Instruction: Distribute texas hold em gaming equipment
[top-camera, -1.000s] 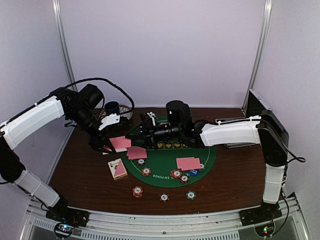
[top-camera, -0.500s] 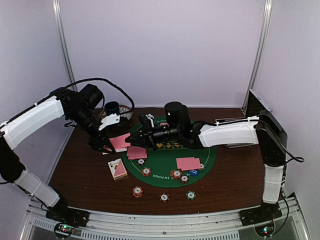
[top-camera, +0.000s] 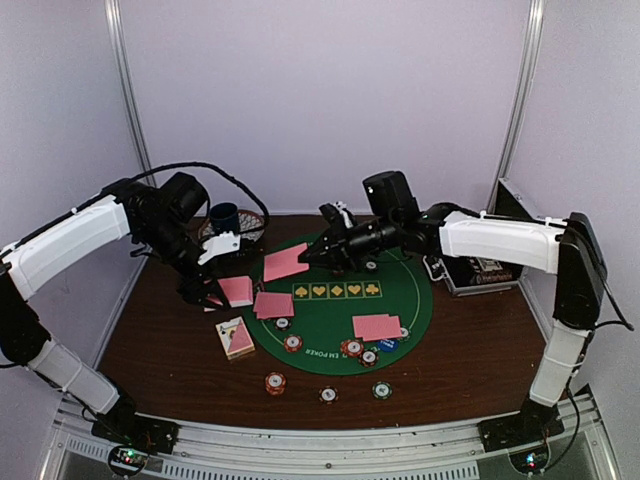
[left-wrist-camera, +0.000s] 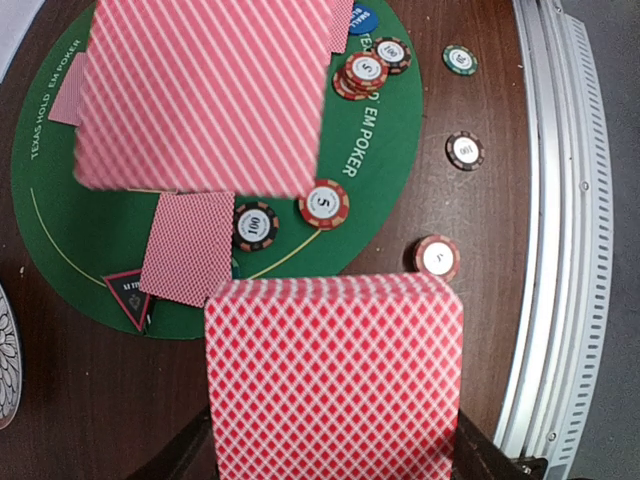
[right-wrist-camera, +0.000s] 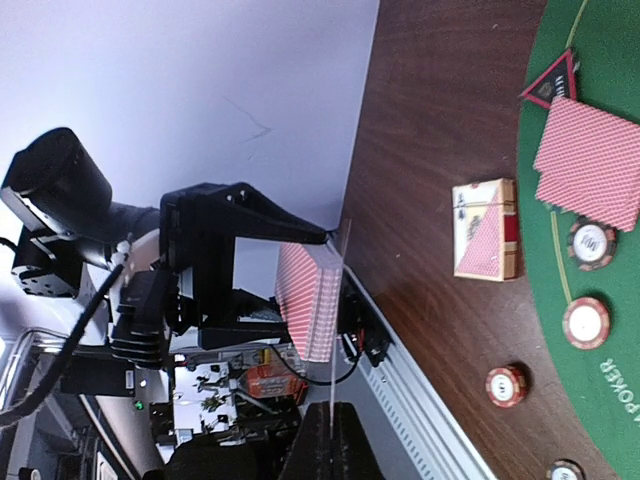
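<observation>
Top external: pink-backed card between right tool tips

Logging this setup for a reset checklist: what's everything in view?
deck: one, pink-backed, held over the table's left
card: one, pink-backed, held over the mat's far left
laid cards: at least four, pink-backed, two pairs on mat
chips: at least eight, red, green, dark; at least five spots on mat, three on table nearer
button: one, blue, on mat by right pair
marker: one, black-red triangle, mat's left edge
card box: one, pink-white, table left of mat
mat: one, green, table centre
cup: one, dark blue, with saucer
saucer: one, patterned, far left
case: one, metal, far right
table: one, brown
left fingers: shut on deck
right fingers: shut on card
</observation>
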